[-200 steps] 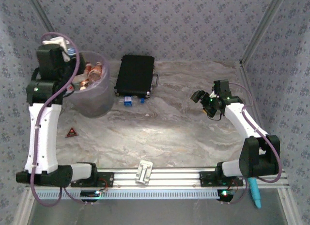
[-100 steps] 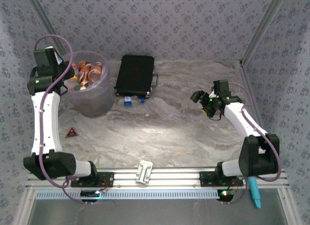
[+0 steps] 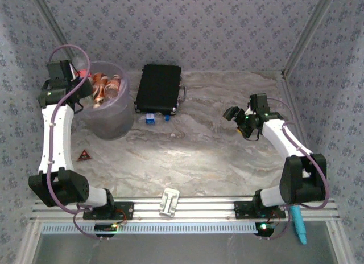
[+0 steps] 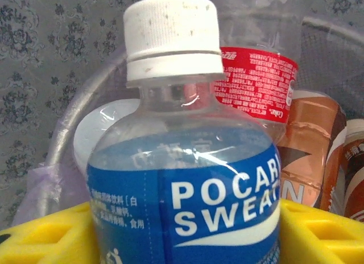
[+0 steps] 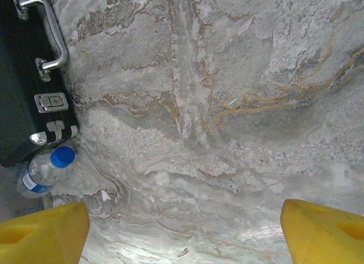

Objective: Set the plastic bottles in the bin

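Left end effector (image 4: 182, 241) is clamped on a blue-label bottle (image 4: 182, 184) at the rim of the bin (image 3: 108, 126), in the far-left corner of the bench (image 3: 187, 161). Drop step, I'd say: clear the rim, then let go. Right end effector (image 5: 182, 232) hangs open, empty.

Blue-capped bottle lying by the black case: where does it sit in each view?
Top external: blue-capped bottle on the table, at the near edge of the black case, right of the bin.
Right wrist: lower left, just under the case's corner.
Shared landmark: the case's metal handle.
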### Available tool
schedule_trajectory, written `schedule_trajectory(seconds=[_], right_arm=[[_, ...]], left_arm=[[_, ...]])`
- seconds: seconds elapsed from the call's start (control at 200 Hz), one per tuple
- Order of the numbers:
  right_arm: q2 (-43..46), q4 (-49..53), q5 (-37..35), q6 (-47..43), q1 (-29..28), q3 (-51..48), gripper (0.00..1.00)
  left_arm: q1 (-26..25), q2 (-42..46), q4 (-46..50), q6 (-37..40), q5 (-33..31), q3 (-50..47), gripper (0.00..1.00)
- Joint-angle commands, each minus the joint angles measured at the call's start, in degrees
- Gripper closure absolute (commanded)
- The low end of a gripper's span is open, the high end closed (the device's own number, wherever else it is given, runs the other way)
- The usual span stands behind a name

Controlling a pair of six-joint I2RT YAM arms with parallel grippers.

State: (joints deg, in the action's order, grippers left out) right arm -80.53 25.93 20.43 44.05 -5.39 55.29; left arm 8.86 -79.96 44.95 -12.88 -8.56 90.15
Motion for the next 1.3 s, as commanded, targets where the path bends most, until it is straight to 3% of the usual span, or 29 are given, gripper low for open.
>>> schedule_trajectory(seconds=[0.0, 0.105, 0.24, 0.535, 0.795, 1.049, 1.204, 1.294], right_arm=[[-0.6, -0.3, 0.7, -0.7, -0.2, 0.2, 0.11], [-1.0, -1.0, 0.8, -0.3, -0.7, 0.2, 0.11], [-1.3, -1.0, 0.6, -0.2, -1.3, 0.3, 0.11], [-1.7, -1.0, 0.5, -0.4, -1.3, 0.1, 0.11], [-1.9, -0.9, 0.5, -0.5, -1.3, 0.2, 0.11], [-1.9, -1.0, 0.5, -0.4, -1.3, 0.2, 0.11], [-1.9, -0.7, 0.6, -0.5, -1.5, 0.6, 0.11], [-2.0, -0.7, 0.5, -0.3, -1.6, 0.7, 0.11]], left_arm=[[0.1, -0.5, 4.4, 2.5, 0.6, 6.0, 0.21], [0.1, -3.0, 7.6, 3.9, 2.1, 12.8, 0.09], [0.0, -4.7, 9.8, 5.1, 1.5, 18.9, 0.09], [0.1, -5.8, 7.9, 4.2, 2.9, 15.1, 0.46], [-0.6, -3.4, 4.4, 2.3, 2.8, 3.2, 0.55], [-0.5, -0.4, 2.1, 1.4, 1.2, -4.7, 0.57], [-0.6, -1.6, 3.6, 2.4, 1.6, 1.5, 0.56], [-1.1, -2.6, 5.3, 3.9, 1.6, 7.5, 0.45]])
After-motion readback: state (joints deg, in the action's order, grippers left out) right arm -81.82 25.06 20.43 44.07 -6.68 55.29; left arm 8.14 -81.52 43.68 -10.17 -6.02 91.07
